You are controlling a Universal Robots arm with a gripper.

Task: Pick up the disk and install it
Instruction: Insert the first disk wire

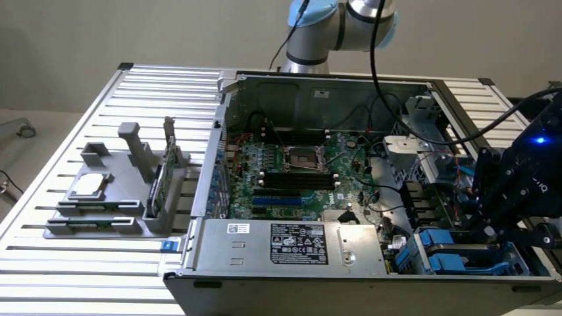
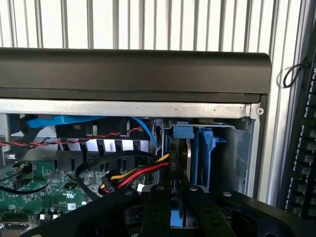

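In the corner bay of the computer case (image 1: 290,293), your gripper (image 2: 178,190) is pinching the disk (image 2: 183,133). The disk's standing on edge, with its blue handle right by the case's rim.

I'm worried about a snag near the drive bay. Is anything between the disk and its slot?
Nothing visible blocks it. The hand grips the disk, standing edge-on at the drive bay. A red, yellow and black cable bundle ends right beside the disk on the motherboard side, close but not across its path.
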